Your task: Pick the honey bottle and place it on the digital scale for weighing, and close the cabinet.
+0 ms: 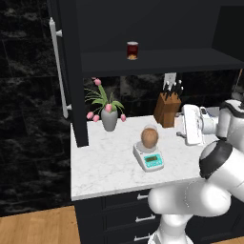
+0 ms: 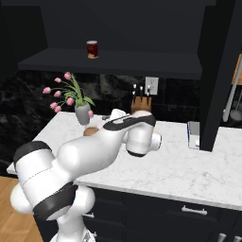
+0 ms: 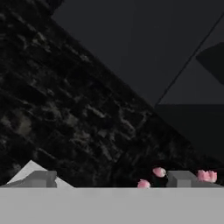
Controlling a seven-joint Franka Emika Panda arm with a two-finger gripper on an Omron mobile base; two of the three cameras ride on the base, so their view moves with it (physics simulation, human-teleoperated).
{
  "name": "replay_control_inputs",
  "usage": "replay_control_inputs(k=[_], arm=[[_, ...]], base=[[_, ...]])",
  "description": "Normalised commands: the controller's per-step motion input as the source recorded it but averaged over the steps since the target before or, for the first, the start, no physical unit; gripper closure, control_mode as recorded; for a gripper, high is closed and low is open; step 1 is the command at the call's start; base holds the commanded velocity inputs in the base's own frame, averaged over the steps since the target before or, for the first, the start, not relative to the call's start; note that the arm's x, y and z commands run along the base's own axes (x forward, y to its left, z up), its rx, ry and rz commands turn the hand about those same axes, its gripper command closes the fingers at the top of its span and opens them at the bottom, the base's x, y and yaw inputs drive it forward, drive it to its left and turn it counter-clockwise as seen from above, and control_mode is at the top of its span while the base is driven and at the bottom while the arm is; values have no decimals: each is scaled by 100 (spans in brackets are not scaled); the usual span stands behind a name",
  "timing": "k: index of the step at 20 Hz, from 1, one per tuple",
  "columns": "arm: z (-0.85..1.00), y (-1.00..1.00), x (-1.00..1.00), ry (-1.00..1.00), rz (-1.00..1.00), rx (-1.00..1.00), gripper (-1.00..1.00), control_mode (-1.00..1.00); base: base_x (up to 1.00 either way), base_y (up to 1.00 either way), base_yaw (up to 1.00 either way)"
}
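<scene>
**Honey bottle set on scale; cabinet doors open**

Item 1, honey bottle (image 1: 149,137): an amber-brown rounded jar, found upright on the plate of the digital scale (image 1: 148,158), which stands near the front of the marble worktop (image 1: 105,167). The weighing step is judged done, since the bottle rests free on the plate with nothing touching it.

Item 2, cabinet (image 1: 143,28): the left door (image 1: 71,71) is swung out toward the camera, edge-on, its pale bar handle (image 1: 57,66) facing left. The shelf (image 1: 157,61) is exposed and carries a small dark red jar (image 1: 132,50). Closing this door and the open right door is judged the remaining step.

Item 3, fingers (image 3: 111,179): two grey tips are seen well apart at the bottom of the hand view, nothing held between them and nothing touched. They are pointed at the dark marbled wall (image 3: 65,109) and a dark cabinet panel (image 3: 144,48), with pink tulip buds (image 3: 159,172) just beside one tip. The open, empty state suits a push or hook on a door.

Item 4, surroundings: a grey vase of tulips (image 1: 108,114) and a knife block (image 1: 167,108) are ranged along the back of the worktop.
</scene>
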Motion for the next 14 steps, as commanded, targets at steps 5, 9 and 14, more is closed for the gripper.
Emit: replay_control_inputs(k=[5, 9, 14], arm=[[73, -15, -46, -33, -24, 12, -100, -100], [64, -34, -39, -29, -26, 14, -100, -100], [38, -51, -31, -33, -27, 8, -100, -100]], base=[[0, 0, 0], [0, 0, 0], [0, 0, 0]])
